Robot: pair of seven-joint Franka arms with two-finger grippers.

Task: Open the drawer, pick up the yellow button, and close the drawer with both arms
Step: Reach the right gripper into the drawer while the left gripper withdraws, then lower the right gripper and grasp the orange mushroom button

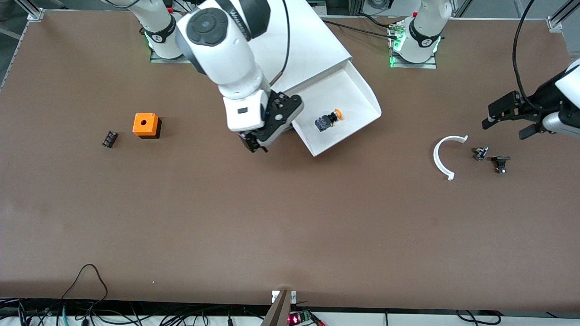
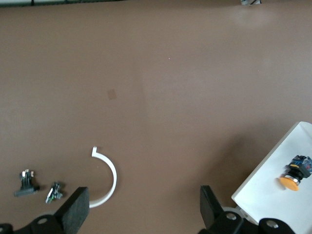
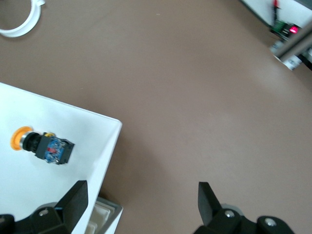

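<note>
Inside open drawer [image 1: 358,90], button [image 1: 328,120] lying sideways, orange cap toward side wall

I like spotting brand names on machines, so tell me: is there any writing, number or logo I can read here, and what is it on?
None can be read with certainty.
Right arm: dark lettering on its upper link, too skewed to read.
Round black badges on both arm bases: a white mark, too small to read.
Button in the open drawer: a blue label, blurred.
</note>
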